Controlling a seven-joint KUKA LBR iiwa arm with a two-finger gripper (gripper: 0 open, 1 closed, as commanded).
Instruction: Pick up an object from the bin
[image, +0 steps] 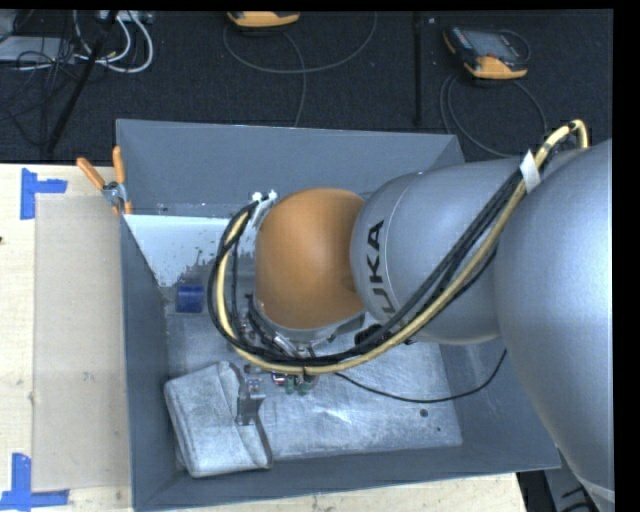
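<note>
The only lettering that can be read stands on the arm (430, 250): black capitals "UKA" on its grey housing, just right of the orange cover (300, 260), above the middle of the bin (300, 150). The letters lie turned on their side, running from near to far. What precedes them cannot be made out.
</note>
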